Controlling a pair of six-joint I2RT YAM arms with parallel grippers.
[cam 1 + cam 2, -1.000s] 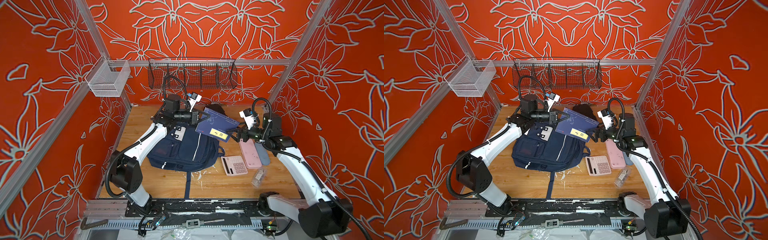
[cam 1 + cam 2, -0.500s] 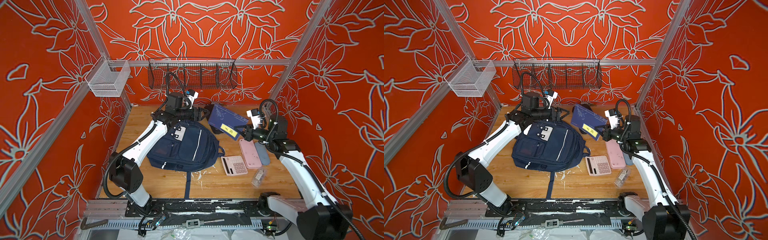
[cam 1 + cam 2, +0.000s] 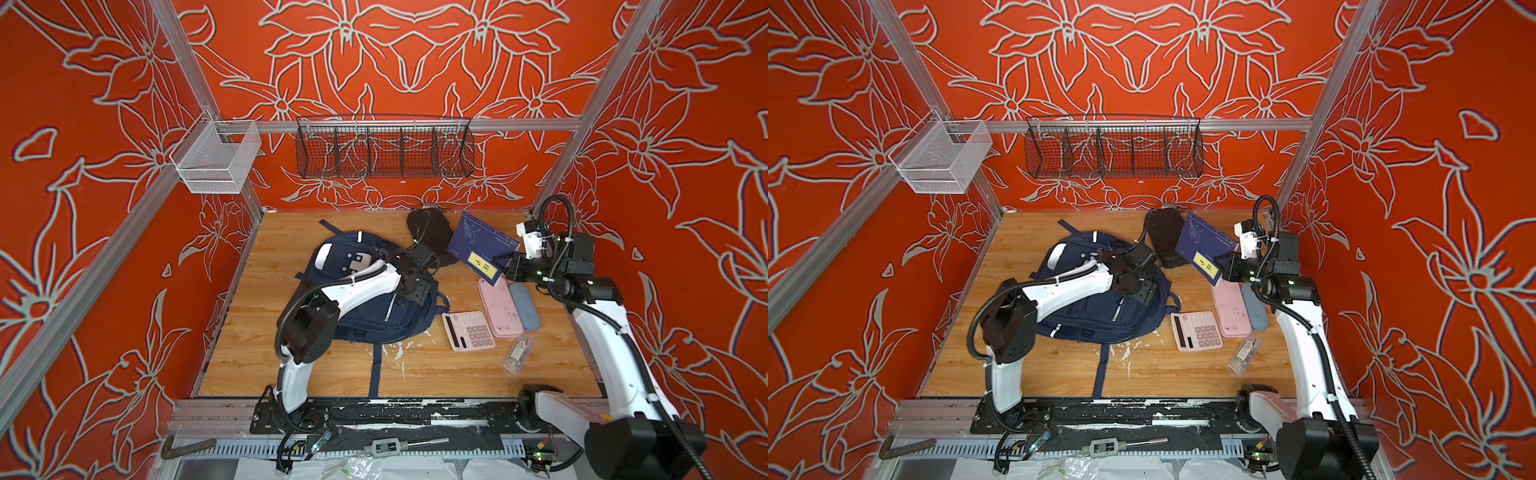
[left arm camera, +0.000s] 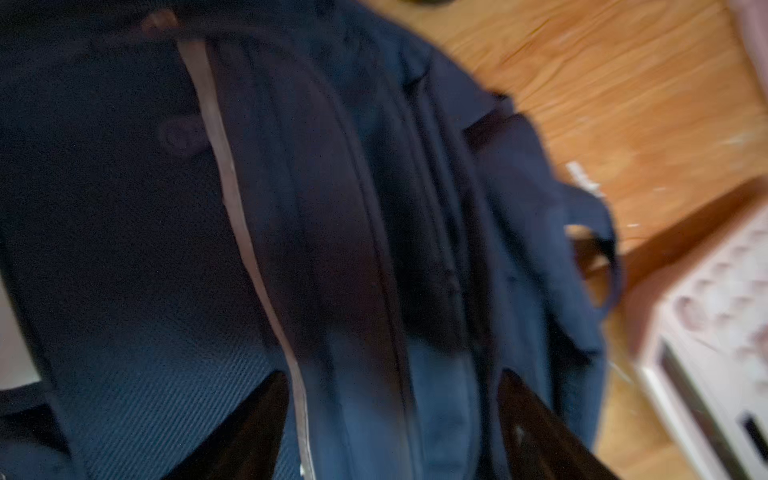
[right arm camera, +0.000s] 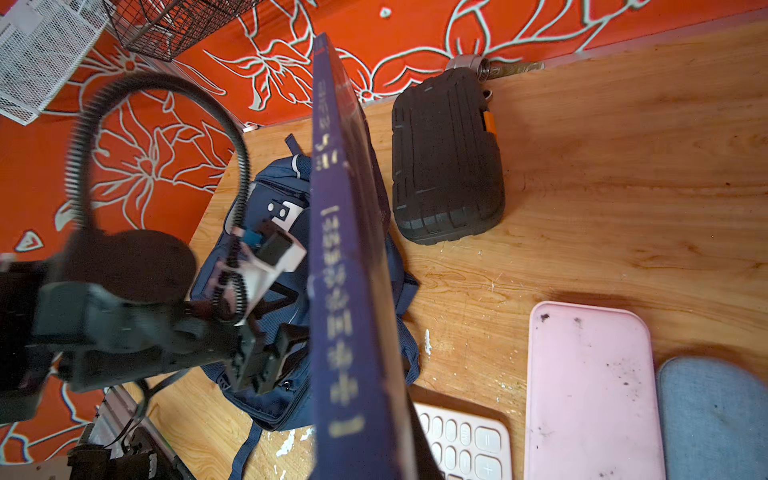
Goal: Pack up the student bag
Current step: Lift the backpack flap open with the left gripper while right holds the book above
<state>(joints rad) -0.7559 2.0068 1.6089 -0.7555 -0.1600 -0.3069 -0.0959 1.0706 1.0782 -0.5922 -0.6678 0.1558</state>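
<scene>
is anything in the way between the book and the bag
Yes. The left gripper and its arm hang over the bag on the side facing the book in the right gripper. No open pocket shows.

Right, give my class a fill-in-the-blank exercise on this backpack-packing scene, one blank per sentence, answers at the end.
1. The right gripper is shut on a navy ___ with a yellow label.
2. The left gripper, over the student bag, has its jaws ___.
3. Between the student bag and the pink case lies a pink ___.
Missing words: book; open; calculator.
</scene>
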